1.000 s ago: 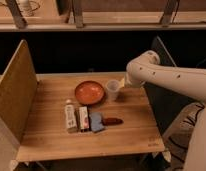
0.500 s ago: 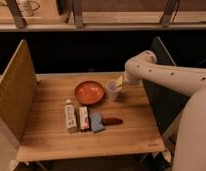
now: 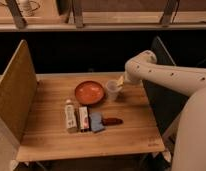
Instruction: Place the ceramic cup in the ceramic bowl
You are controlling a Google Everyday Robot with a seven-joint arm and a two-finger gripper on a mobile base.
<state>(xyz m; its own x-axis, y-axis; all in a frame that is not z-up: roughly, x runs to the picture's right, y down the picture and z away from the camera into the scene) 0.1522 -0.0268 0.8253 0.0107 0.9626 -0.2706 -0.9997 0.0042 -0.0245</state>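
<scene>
The ceramic cup (image 3: 112,89) is small, pale and handleless, and stands upright on the wooden table (image 3: 51,137), just right of the ceramic bowl (image 3: 89,92). The bowl is shallow, round and red-orange with a darker rim, and sits at the table's middle back. My gripper (image 3: 120,85) is at the end of the white arm that reaches in from the right. It is above the cup and to its right.
A white capped bottle (image 3: 70,116), a red-and-white box (image 3: 83,118), a blue object (image 3: 96,121) and a dark red item (image 3: 112,121) lie in a row in front of the bowl. A tall wooden panel (image 3: 13,95) walls the left side and a dark panel (image 3: 163,92) the right.
My gripper has moved only slightly. The cup has stayed beside the bowl, and the other items have not moved.
</scene>
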